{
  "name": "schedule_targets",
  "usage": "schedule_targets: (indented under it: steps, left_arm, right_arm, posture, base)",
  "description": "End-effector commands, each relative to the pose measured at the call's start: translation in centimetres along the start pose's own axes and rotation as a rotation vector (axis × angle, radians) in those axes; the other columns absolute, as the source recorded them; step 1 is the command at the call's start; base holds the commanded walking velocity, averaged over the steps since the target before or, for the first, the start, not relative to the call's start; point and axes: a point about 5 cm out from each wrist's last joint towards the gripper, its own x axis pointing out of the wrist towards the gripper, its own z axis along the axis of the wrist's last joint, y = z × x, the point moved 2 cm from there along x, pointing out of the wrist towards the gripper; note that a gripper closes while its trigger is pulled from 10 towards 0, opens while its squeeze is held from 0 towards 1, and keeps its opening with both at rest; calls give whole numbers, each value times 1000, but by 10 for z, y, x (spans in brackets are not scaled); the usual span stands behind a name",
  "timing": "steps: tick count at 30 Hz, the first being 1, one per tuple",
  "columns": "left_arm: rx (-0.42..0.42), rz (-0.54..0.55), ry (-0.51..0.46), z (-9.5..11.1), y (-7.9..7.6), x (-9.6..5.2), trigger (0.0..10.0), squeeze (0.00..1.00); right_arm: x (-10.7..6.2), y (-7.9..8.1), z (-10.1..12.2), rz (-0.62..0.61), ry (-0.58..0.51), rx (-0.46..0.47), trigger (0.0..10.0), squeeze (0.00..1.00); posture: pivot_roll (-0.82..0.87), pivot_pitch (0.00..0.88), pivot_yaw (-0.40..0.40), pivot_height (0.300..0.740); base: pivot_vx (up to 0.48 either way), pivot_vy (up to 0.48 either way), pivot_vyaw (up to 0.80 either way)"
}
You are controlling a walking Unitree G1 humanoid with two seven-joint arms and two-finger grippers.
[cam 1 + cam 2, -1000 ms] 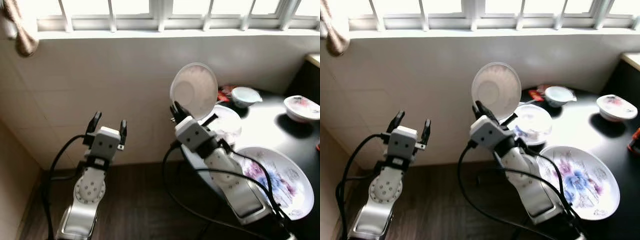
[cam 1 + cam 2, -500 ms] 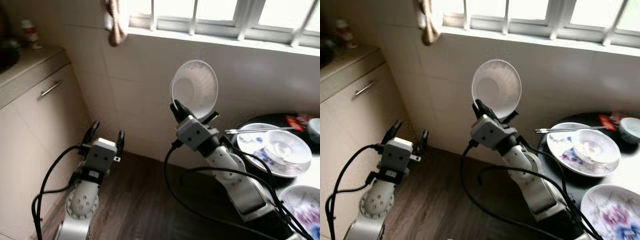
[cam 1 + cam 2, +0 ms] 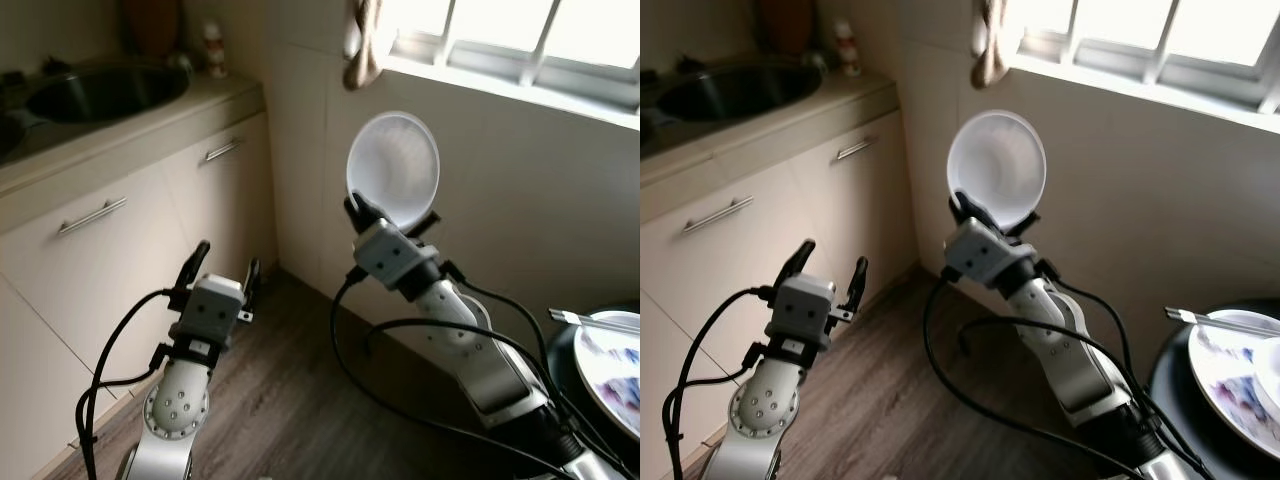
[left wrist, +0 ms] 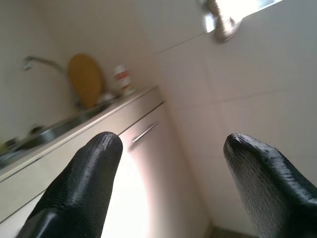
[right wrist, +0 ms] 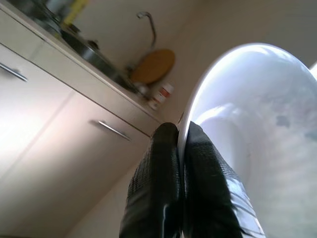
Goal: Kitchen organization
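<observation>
Gripping the lower rim of a round white bowl, the right gripper (image 3: 362, 213) is holding it upright on edge in front of the pale tiled wall (image 3: 520, 200), with the bowl's hollow face turned toward the camera. In the right wrist view the two black fingers (image 5: 158, 183) are pinching the thin rim between them, one on each face of the bowl (image 5: 257, 144). Black cables (image 3: 400, 330) are looping around the silver right arm (image 3: 470, 340) below the bowl.

Over on the robot's left, the left gripper (image 3: 223, 264) is pointing upward above the dark wood-plank floor (image 3: 300, 400) with its fingers spread apart and nothing between them; the left wrist view is showing both fingertips (image 4: 99, 148) well apart, framing the cabinet beyond.

Beyond the left gripper, a run of beige cabinets with slim metal bar handles (image 3: 91, 215) is standing under a beige counter (image 3: 130, 130), which is carrying a dark round steel sink (image 3: 100, 88) and a small white bottle with a red band (image 3: 212, 47). A brownish cloth (image 3: 362, 40) is hanging by the bright white-framed window (image 3: 520, 40). At the far right edge, a flower-patterned white plate (image 3: 612, 362) is lying on a black round table (image 3: 1185, 400), with a pair of metal chopsticks (image 3: 590, 320) resting across its rim.
</observation>
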Motion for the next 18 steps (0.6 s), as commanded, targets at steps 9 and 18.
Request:
schedule_targets:
  steps: [9, 18]
  left_arm:
    - [-15, 1, -4, 3, 0, 3, 10000, 0]
    - [-43, 9, -26, 6, 1, 5, 10000, 0]
  right_arm:
    - [3, -3, 2, -25, 3, 50, 10000, 0]
    - [5, -4, 1, -29, 6, 44, 10000, 0]
  posture:
    - [117, 0, -44, 740]
    - [119, 0, -46, 740]
  base:
    - [0, 0, 622]
    - [83, 0, 0]
